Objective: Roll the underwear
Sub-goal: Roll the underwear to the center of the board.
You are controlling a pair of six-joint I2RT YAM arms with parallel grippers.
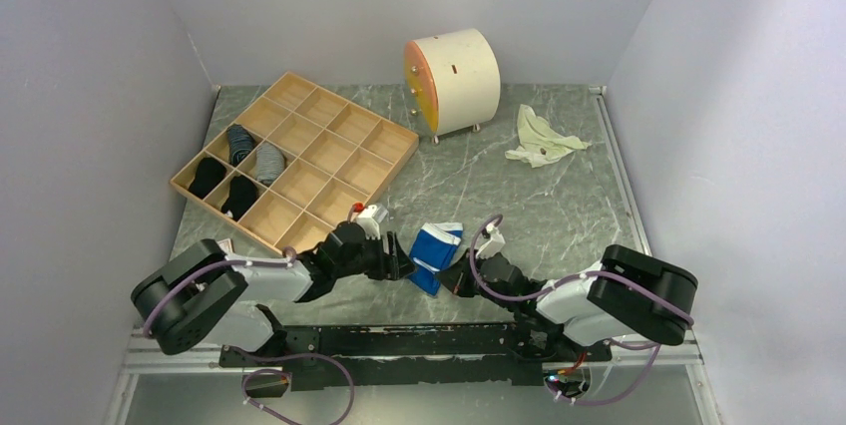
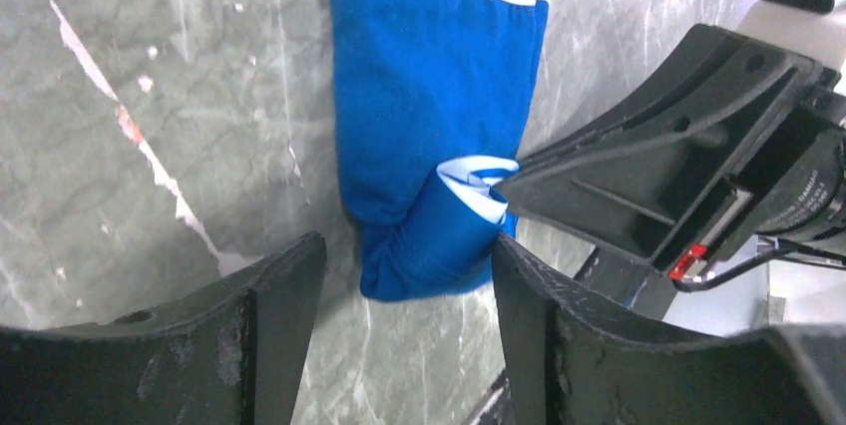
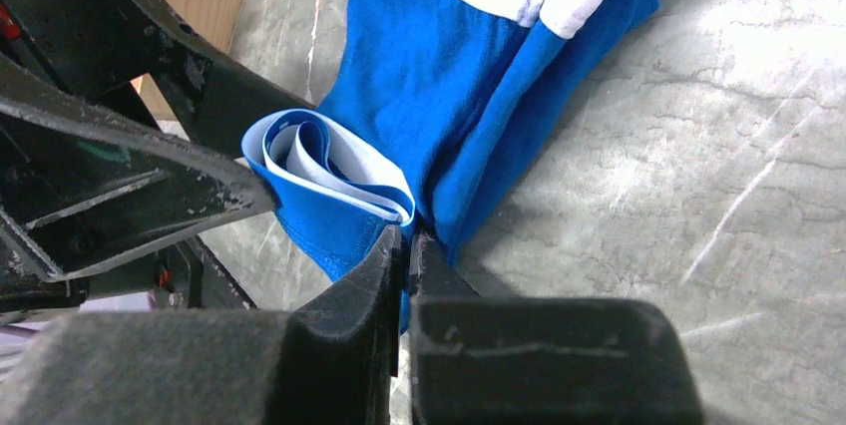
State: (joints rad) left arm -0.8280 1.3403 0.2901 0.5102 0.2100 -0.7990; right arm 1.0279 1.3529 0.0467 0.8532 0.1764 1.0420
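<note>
Underwear [image 1: 436, 248]: blue with a white band, lying on the table [image 1: 539, 206] near its front edge, between the two grippers. Its near end is curled into a first loose turn.
Right gripper [image 3: 407, 242]: fingers pressed together, pinching the curled end where white lining meets blue. We take this as holding the turn so it does not spring flat.
Left gripper [image 2: 404, 255]: fingers spread, one on each side of the near end, and we see no contact with the cloth. We judge it is placed to clamp the roll or take it over.
Arms: they come in low from opposite sides, which we read as letting one hold while the other re-grips.
Right wrist view: shows the layers of the curl, white inside blue, with the closed tips on them. The top view hides this.
Left wrist view: shows the gap on each side of the cloth, and the right gripper's tip at the fold.
Top view: the only one showing the inside of the tray [image 1: 299, 161], with dark items in a few compartments, and a white cloth [image 1: 542, 138] well apart at the far right.
Stage: we judge the roll barely begun.
</note>
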